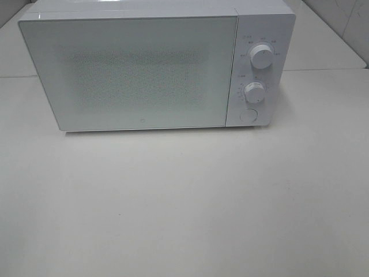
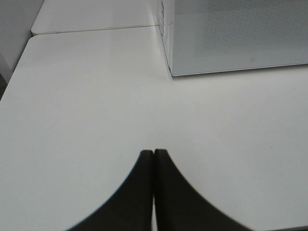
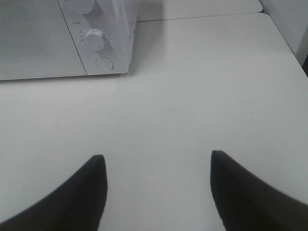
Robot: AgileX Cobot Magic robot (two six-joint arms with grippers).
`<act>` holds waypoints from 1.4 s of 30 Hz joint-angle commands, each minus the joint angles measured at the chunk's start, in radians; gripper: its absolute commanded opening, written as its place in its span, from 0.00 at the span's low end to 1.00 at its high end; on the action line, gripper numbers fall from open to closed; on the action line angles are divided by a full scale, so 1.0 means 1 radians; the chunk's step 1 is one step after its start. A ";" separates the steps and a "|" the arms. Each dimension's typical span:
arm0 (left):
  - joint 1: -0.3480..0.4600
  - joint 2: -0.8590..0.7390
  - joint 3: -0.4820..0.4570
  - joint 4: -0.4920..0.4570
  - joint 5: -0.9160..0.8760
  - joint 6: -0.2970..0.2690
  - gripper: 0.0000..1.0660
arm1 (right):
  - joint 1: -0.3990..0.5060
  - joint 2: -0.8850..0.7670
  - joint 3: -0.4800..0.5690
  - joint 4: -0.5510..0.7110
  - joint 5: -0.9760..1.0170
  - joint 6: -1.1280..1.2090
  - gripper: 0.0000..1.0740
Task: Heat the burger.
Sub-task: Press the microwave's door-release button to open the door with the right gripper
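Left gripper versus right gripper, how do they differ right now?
The left gripper has its jaws pressed together with no gap, while the right gripper has its jaws spread wide apart. The left gripper faces the door corner of the microwave; the right gripper faces the end with the dial. Both are dark, hold nothing, and have bare white table ahead of them.

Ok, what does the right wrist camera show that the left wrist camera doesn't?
Only the right wrist view shows the microwave's control panel, with a knob and a round button, and the right gripper open with nothing between its fingers. Only the left wrist view shows the microwave's left side wall and the left gripper shut and empty. Both show the microwave's closed door and the white table.
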 commanded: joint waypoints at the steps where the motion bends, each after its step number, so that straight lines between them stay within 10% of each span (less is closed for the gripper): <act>1: 0.001 -0.006 0.001 -0.003 -0.012 0.000 0.00 | -0.002 -0.025 0.002 0.003 -0.011 -0.014 0.56; 33: 0.001 -0.006 0.001 -0.003 -0.012 0.000 0.00 | -0.002 0.522 -0.028 0.002 -0.599 -0.021 0.54; 42: 0.001 -0.006 0.001 -0.003 -0.012 0.000 0.00 | -0.002 0.780 -0.028 0.002 -0.807 -0.020 0.36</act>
